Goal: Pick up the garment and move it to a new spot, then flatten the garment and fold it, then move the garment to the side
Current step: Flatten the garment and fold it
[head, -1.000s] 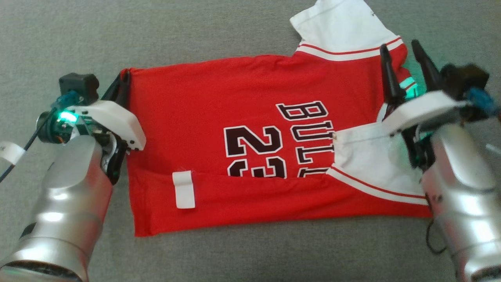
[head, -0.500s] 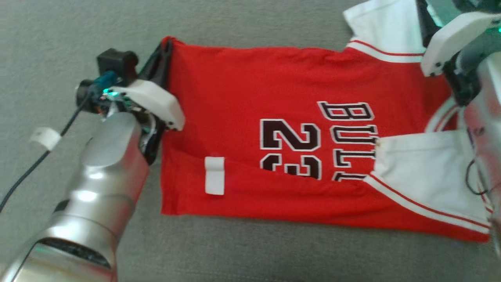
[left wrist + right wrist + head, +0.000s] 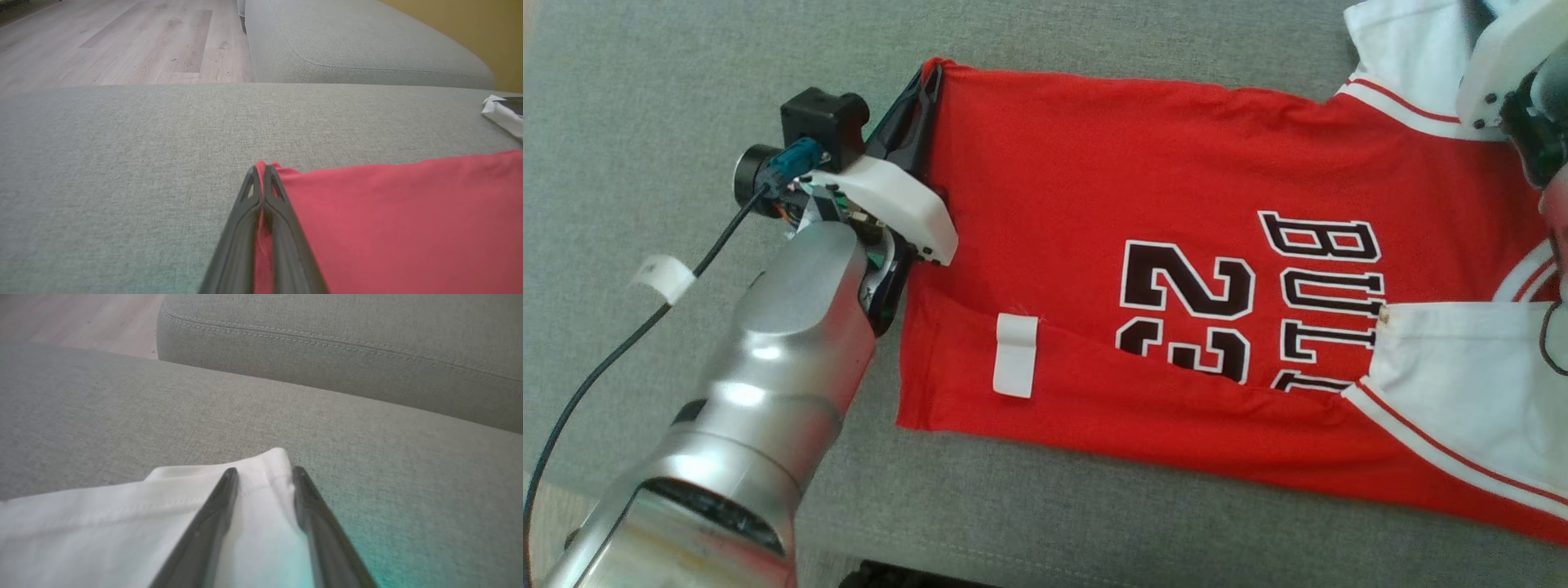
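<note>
The garment (image 3: 1176,204) is a red jersey with black "23" lettering and white sleeves, lying flat on the grey cushion with its near edge folded over. My left gripper (image 3: 929,77) is shut on the jersey's far left corner; in the left wrist view red cloth (image 3: 388,212) is pinched between the closed fingers of the left gripper (image 3: 259,169). My right gripper (image 3: 263,471) has its fingers apart, with the tip of the white sleeve (image 3: 102,522) lying between them. The right arm's white wrist housing (image 3: 1499,73) sits at the head view's top right.
The grey sofa cushion (image 3: 670,98) spreads under everything, with its front edge along the head view's bottom. A second cushion (image 3: 359,45) lies beyond, with wooden floor (image 3: 122,41) to its left. A cable with a white label (image 3: 663,276) trails from the left arm.
The head camera has swung, shifting the whole picture. Relative to the jersey, my right gripper has moved from beside the collar out to the far sleeve's tip, and its fingers have narrowed. The left grip holds.
</note>
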Controlling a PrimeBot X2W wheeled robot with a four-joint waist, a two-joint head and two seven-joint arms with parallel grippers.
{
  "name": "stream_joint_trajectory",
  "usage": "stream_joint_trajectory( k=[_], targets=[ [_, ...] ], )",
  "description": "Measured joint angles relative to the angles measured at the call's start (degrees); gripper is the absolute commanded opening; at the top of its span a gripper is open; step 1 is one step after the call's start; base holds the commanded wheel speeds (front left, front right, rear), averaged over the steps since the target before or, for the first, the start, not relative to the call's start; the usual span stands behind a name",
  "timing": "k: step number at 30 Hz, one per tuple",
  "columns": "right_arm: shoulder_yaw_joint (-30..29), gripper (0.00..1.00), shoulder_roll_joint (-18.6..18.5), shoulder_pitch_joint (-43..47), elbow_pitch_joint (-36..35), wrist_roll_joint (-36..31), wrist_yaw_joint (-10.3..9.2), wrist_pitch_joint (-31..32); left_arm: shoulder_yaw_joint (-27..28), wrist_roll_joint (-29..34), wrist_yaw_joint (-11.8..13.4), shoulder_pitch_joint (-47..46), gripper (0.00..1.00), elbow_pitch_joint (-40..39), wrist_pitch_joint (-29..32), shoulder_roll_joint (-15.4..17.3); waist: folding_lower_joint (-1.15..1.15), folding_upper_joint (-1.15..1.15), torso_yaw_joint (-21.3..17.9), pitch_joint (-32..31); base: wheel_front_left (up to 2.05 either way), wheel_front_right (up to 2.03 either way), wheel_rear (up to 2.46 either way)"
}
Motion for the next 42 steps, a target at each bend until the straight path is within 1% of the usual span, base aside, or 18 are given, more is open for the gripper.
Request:
stream_joint_trajectory(
  k=[3, 7, 9, 11, 15, 18, 19, 24, 28, 31, 35, 36, 37, 38, 39, 40, 41, 42],
  targets=[
    [-0.43, 0.0, -0.09, 0.1, 0.22, 0.03, 0.0, -4.75, 0.01, -0.88, 0.0, -0.09, 0.0, 0.33, -0.55, 0.14, -0.01, 0.0, -0.47, -0.2, 0.0, 0.0, 0.0],
    [-2.72, 0.0, -0.11, 0.1, 0.18, 0.27, 0.0, -14.25, 1.0, -1.08, 0.03, -0.07, 0.0, 0.32, -1.16, 0.8, -0.01, 0.0, -1.39, -1.0, 0.0, 0.0, 0.0],
    [-3.8, 0.0, 0.03, 0.13, 0.15, 0.69, 0.0, -18.04, 2.49, -0.87, 0.6, 0.24, 0.0, -1.59, -1.16, 1.85, -0.01, 0.0, -2.05, -1.63, 0.0, 0.0, 0.0],
    [-4.95, 0.0, 0.58, 0.51, -0.34, 1.65, 0.0, -19.92, 4.54, 0.29, 1.22, 0.97, 0.0, -5.09, -1.18, 3.11, -0.01, 0.0, -2.84, -2.33, 0.0, 0.0, 0.0],
    [-5.37, 0.0, 2.56, 4.69, -4.13, 3.99, 0.0, -21.02, 8.17, 3.72, 3.11, 6.36, 0.0, -11.25, -1.34, 5.1, -0.01, 0.0, -4.79, -4.05, 0.0, 0.0, 0.0],
    [-6.42, 0.0, 3.76, 10.59, -10.48, 7.86, 0.0, -21.03, 10.95, 5.92, 3.77, 12.72, 0.0, -14.26, -1.34, 6.15, -0.01, 0.0, -6.48, -5.38, 0.0, 0.0, 0.0],
    [-6.42, 0.0, 3.76, 10.59, -10.48, 7.86, 0.0, -21.03, 10.95, 5.92, 3.77, 12.72, 0.0, -14.26, -1.34, 6.15, -0.01, 0.0, -6.48, -5.38, 0.0, 0.0, 0.0],
    [-6.81, 0.0, 4.42, 23.8, -23.1, 13.18, 0.0, -21.17, 15.57, 9.56, 5.33, 21.91, 0.0, -17.59, -1.34, 7.58, -0.02, 0.0, -9.36, -8.07, 0.0, 0.0, 0.0],
    [-7.31, 0.0, 5.97, 35.56, -30.43, 16.73, 0.0, -21.17, 19.11, 12.17, 5.59, 28.33, 0.0, -20.15, -1.34, 7.55, -0.02, 0.0, -11.4, -10.67, 0.0, 0.0, 0.0],
    [-7.32, 0.0, 7.23, 43.13, -33.1, 18.53, 0.0, -21.16, 21.31, 14.0, 5.56, 33.01, 0.0, -20.73, -1.34, 7.31, -0.02, 0.0, -12.71, -12.63, 0.0, 0.0, 0.0],
    [-6.27, 0.0, 9.13, 49.23, -34.37, 20.06, 0.0, -21.16, 23.85, 16.51, 5.52, 37.5, 0.01, -20.73, -1.34, 6.77, -0.03, 0.01, -14.07, -14.9, 0.0, 0.0, 0.0],
    [-5.98, 0.0, 9.39, 49.99, -34.44, 20.07, 0.0, -21.16, 24.32, 16.99, 5.52, 38.08, 0.07, -20.73, -1.33, 6.5, -0.03, 0.0, -14.3, -15.42, 0.0, 0.0, 0.0],
    [-5.87, 0.0, 9.61, 50.52, -34.44, 20.08, 0.0, -21.16, 24.75, 17.47, 5.5, 38.52, 0.19, -20.76, -1.33, 6.27, -0.03, 0.0, -14.49, -15.91, 0.0, 0.0, 0.0],
    [-5.86, 0.0, 9.85, 50.84, -34.42, 20.07, 0.0, -21.16, 25.49, 18.08, 5.54, 38.96, 0.43, -20.76, -1.34, 5.98, -0.02, 0.01, -14.65, -16.39, 0.0, 0.0, 0.0],
    [-5.91, 0.0, 10.01, 50.98, -34.37, 19.98, 0.0, -21.16, 26.08, 18.61, 5.56, 39.27, 1.0, -20.68, -1.33, 5.7, -0.02, 0.0, -14.78, -16.83, 0.0, 0.0, 0.0],
    [-6.19, 0.69, 10.2, 50.99, -34.23, 19.72, 0.0, -21.16, 26.53, 18.96, 5.56, 39.65, 1.0, -20.64, -1.34, 5.45, -0.02, 0.01, -14.86, -17.26, 0.0, 0.0, 0.0],
    [-6.53, 1.0, 10.44, 51.0, -34.1, 19.22, 0.0, -21.16, 27.24, 19.41, 5.67, 40.16, 1.0, -20.64, -1.34, 5.11, -0.01, 0.0, -14.93, -17.71, 0.0, 0.0, 0.0],
    [-6.95, 1.0, 10.66, 51.06, -34.11, 18.46, 0.0, -21.16, 27.97, 19.91, 6.14, 40.75, 1.0, -20.7, -1.33, 4.76, -0.01, 0.01, -14.95, -18.16, 0.0, 0.0, 0.0]
  ],
)
